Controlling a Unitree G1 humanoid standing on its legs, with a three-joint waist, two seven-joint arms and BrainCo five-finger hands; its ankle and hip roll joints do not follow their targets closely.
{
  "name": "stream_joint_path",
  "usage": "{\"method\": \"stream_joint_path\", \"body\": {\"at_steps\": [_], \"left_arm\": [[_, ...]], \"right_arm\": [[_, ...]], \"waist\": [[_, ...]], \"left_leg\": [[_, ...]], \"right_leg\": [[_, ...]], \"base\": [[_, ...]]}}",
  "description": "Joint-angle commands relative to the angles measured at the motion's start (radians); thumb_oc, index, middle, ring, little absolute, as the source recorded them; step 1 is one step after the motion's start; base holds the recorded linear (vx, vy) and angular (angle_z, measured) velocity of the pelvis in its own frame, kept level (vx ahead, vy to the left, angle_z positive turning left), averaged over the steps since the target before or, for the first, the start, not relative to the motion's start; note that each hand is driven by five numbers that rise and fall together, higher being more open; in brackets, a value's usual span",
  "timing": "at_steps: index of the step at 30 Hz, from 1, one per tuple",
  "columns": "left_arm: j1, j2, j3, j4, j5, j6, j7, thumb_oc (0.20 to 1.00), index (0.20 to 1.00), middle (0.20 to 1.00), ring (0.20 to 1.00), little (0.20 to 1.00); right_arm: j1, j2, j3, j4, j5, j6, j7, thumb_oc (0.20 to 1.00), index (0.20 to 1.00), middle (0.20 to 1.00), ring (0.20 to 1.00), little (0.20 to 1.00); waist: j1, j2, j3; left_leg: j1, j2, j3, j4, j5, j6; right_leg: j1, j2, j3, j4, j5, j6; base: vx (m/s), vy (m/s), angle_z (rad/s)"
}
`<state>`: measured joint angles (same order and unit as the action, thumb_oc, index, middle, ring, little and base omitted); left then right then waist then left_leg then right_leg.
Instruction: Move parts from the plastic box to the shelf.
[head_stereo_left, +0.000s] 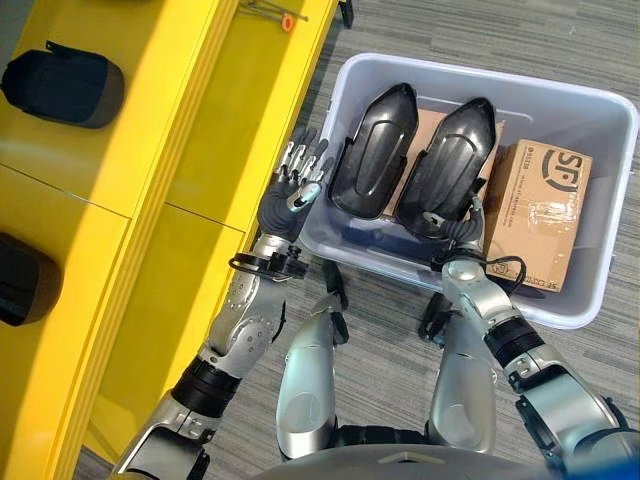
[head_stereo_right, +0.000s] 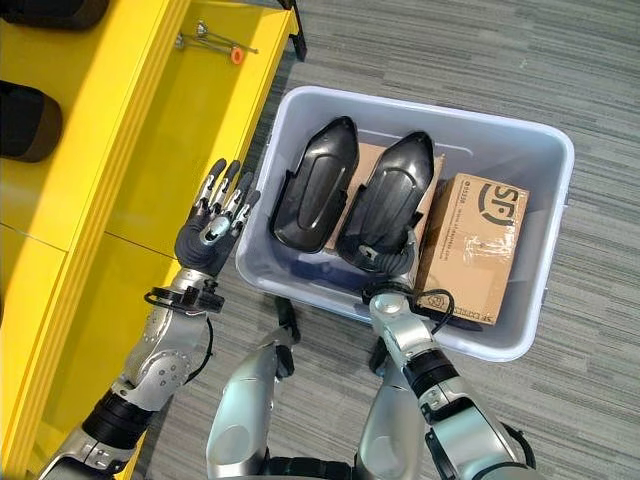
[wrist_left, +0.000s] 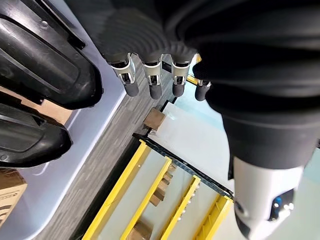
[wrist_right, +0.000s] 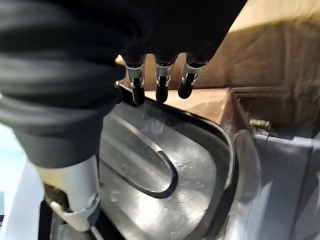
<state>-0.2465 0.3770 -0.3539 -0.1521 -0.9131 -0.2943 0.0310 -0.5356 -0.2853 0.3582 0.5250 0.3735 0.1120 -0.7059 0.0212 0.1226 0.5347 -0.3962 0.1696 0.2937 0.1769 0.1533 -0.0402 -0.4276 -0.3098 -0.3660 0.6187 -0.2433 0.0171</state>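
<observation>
Your biggest thing here is the yellow shelf (head_stereo_left: 150, 190), which runs down the robot's left side. Three dark parts already sit on it: one dark part (head_stereo_left: 62, 85) up high, one below it, and another dark part (head_stereo_left: 25, 280) lower down, at the edge of the head view. At the far end of the shelf lies a little metal tool with an orange tip (head_stereo_left: 275, 14).

Next comes the plastic box (head_stereo_left: 600, 200), pale grey, standing on the striped grey floor (head_stereo_left: 480, 30) just beside the shelf. Inside it you have two black parts lying side by side, their narrow ends pointing away from the robot. The left black part (head_stereo_left: 372, 150) leans near the box wall closest to the shelf. The right black part (head_stereo_left: 448, 165) lies close beside it. Both rest partly on a flat cardboard piece (head_stereo_left: 428, 125). A brown cardboard box (head_stereo_left: 540, 210) stands in the right side of the plastic box, just beside the right black part.

Your right hand (wrist_right: 157, 82) is down in the box, over the near end of the right black part. In its wrist view the fingers (wrist_right: 136, 90) are straight over the part's upper edge, but you cannot tell whether they are gripping it.

Your left hand (head_stereo_left: 298, 180) is up between the shelf and the box, fingers (wrist_left: 152, 80) straight and spread, holding nothing.
</observation>
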Motion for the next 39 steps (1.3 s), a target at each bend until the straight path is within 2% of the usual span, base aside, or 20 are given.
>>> {"method": "stream_joint_path", "body": {"at_steps": [1, 5, 10, 13, 18, 20, 23, 26, 27, 28, 29, 32, 34, 37, 39], "left_arm": [[-0.004, -0.011, 0.003, -0.061, 0.028, -0.049, -0.014, 1.000, 1.000, 1.000, 1.000, 1.000], [-0.008, -0.017, 0.002, -0.060, 0.038, -0.050, -0.014, 1.000, 1.000, 1.000, 1.000, 1.000], [-0.007, -0.022, -0.002, -0.053, 0.046, -0.056, -0.012, 1.000, 1.000, 1.000, 1.000, 1.000], [-0.007, -0.020, -0.006, -0.056, 0.047, -0.059, -0.005, 1.000, 1.000, 1.000, 1.000, 1.000], [-0.002, -0.022, -0.010, -0.057, 0.046, -0.061, -0.003, 1.000, 1.000, 1.000, 1.000, 1.000], [0.000, -0.021, -0.012, -0.053, 0.041, -0.067, -0.004, 1.000, 1.000, 1.000, 1.000, 1.000], [0.010, -0.023, -0.017, -0.053, 0.043, -0.075, -0.011, 1.000, 1.000, 1.000, 1.000, 1.000], [0.026, -0.028, -0.017, -0.062, 0.040, -0.097, -0.001, 1.000, 1.000, 1.000, 1.000, 1.000], [0.029, -0.032, -0.021, -0.061, 0.035, -0.106, -0.001, 1.000, 1.000, 1.000, 1.000, 1.000], [0.033, -0.036, -0.026, -0.060, 0.040, -0.117, -0.005, 1.000, 1.000, 1.000, 1.000, 1.000], [0.036, -0.038, -0.027, -0.058, 0.042, -0.121, -0.007, 1.000, 1.000, 1.000, 1.000, 1.000], [0.037, -0.043, -0.035, -0.050, 0.058, -0.134, 0.020, 1.000, 1.000, 1.000, 1.000, 1.000], [0.041, -0.046, -0.043, -0.038, 0.046, -0.156, 0.015, 1.000, 1.000, 1.000, 1.000, 1.000], [0.045, -0.046, -0.041, -0.036, 0.036, -0.158, 0.005, 1.000, 1.000, 1.000, 1.000, 1.000], [0.047, -0.045, -0.035, -0.032, 0.036, -0.156, -0.005, 1.000, 1.000, 1.000, 1.000, 1.000]], "right_arm": [[-0.074, 0.018, -0.025, 0.023, 0.061, -0.053, 0.037, 1.000, 1.000, 1.000, 1.000, 1.000], [-0.062, 0.036, -0.012, 0.030, 0.091, -0.052, 0.049, 1.000, 1.000, 1.000, 1.000, 1.000], [-0.045, 0.049, -0.005, 0.041, 0.113, -0.088, 0.027, 1.000, 1.000, 1.000, 1.000, 1.000], [-0.051, 0.049, -0.016, 0.035, 0.046, -0.140, -0.001, 1.000, 1.000, 1.000, 1.000, 1.000], [-0.045, 0.044, -0.007, -0.003, -0.027, -0.128, -0.014, 1.000, 1.000, 1.000, 1.000, 1.000], [-0.054, 0.037, -0.010, -0.011, -0.094, -0.145, -0.060, 1.000, 1.000, 1.000, 1.000, 1.000], [-0.067, 0.007, -0.013, -0.093, -0.330, -0.220, -0.096, 1.000, 1.000, 1.000, 1.000, 1.000], [-0.044, -0.018, 0.002, -0.231, -0.452, -0.213, -0.123, 1.000, 1.000, 1.000, 1.000, 1.000], [-0.036, -0.022, 0.008, -0.248, -0.459, -0.213, -0.152, 1.000, 1.000, 1.000, 1.000, 1.000], [-0.021, -0.026, 0.006, -0.260, -0.480, -0.193, -0.224, 1.000, 1.000, 1.000, 1.000, 1.000], [-0.016, -0.029, 0.003, -0.259, -0.501, -0.186, -0.245, 1.000, 1.000, 1.000, 1.000, 1.000], [-0.007, -0.038, 0.007, -0.259, -0.554, -0.165, -0.255, 1.000, 1.000, 1.000, 1.000, 1.000], [0.010, -0.037, 0.017, -0.261, -0.487, -0.152, -0.263, 1.000, 1.000, 1.000, 1.000, 1.000], [0.032, -0.030, 0.006, -0.217, -0.334, -0.173, -0.241, 1.000, 1.000, 1.000, 1.000, 1.000], [0.050, -0.016, -0.003, -0.168, -0.203, -0.171, -0.169, 1.000, 1.000, 1.000, 1.000, 1.000]], "waist": [[0.034, -0.002, -0.015], [0.037, -0.005, -0.015], [0.036, -0.005, -0.015], [0.035, -0.003, -0.015], [0.030, -0.001, -0.015], [0.030, 0.001, -0.015], [0.025, 0.003, -0.015], [0.010, 0.006, -0.015], [0.006, 0.007, -0.015], [-0.001, 0.009, -0.015], [-0.004, 0.010, -0.015], [-0.014, 0.017, -0.015], [-0.022, 0.025, -0.015], [-0.024, 0.030, -0.015], [-0.023, 0.029, -0.015]], "left_leg": [[0.069, -0.012, 0.005, 0.023, -0.145, -0.019], [0.068, -0.012, 0.003, 0.023, -0.144, -0.019], [0.067, -0.011, 0.005, 0.021, -0.140, -0.017], [0.064, -0.014, 0.004, 0.022, -0.141, -0.015], [0.064, -0.016, 0.004, 0.026, -0.142, -0.015], [0.065, -0.016, 0.005, 0.026, -0.142, -0.014], [0.071, -0.018, 0.003, 0.023, -0.143, -0.014], [0.072, -0.018, 0.008, 0.026, -0.144, -0.014], [0.074, -0.017, 0.011, 0.027, -0.145, -0.014], [0.079, -0.016, 0.016, 0.026, -0.147, -0.015], [0.082, -0.016, 0.018, 0.023, -0.146, -0.015], [0.092, -0.017, 0.025, 0.012, -0.145, -0.016], [0.098, -0.017, 0.031, 0.007, -0.144, -0.016], [0.101, -0.018, 0.035, 0.006, -0.145, -0.016], [0.102, -0.017, 0.034, 0.004, -0.146, -0.017]], "right_leg": [[0.039, 0.019, 0.044, -0.062, 0.042, 0.047], [0.038, 0.019, 0.041, -0.060, 0.042, 0.046], [0.040, 0.021, 0.043, -0.066, 0.047, 0.046], [0.037, 0.021, 0.043, -0.063, 0.047, 0.046], [0.037, 0.022, 0.049, -0.063, 0.048, 0.046], [0.040, 0.021, 0.048, -0.064, 0.047, 0.045], [0.047, 0.020, 0.049, -0.073, 0.050, 0.049], [0.042, 0.020, 0.059, -0.064, 0.044, 0.049], [0.041, 0.020, 0.063, -0.063, 0.042, 0.048], [0.044, 0.021, 0.066, -0.069, 0.042, 0.049], [0.044, 0.021, 0.068, -0.072, 0.043, 0.049], [0.045, 0.022, 0.073, -0.080, 0.044, 0.052], [0.043, 0.022, 0.080, -0.081, 0.042, 0.051], [0.042, 0.019, 0.081, -0.080, 0.041, 0.049], [0.039, 0.019, 0.080, -0.078, 0.040, 0.048]], "base": [[0.00, 0.000, 0.00], [0.00, 0.000, 0.00], [0.00, 0.000, 0.00], [0.00, 0.000, 0.00], [0.00, 0.000, 0.00], [0.00, 0.000, 0.00], [0.00, 0.010, 0.00], [-0.01, 0.070, -0.04], [-0.01, 0.077, -0.11], [-0.01, 0.065, -0.13], [-0.01, 0.053, -0.13], [0.00, 0.072, -0.08], [0.00, 0.077, -0.14], [0.00, 0.031, -0.10], [0.00, 0.000, 0.00]]}}
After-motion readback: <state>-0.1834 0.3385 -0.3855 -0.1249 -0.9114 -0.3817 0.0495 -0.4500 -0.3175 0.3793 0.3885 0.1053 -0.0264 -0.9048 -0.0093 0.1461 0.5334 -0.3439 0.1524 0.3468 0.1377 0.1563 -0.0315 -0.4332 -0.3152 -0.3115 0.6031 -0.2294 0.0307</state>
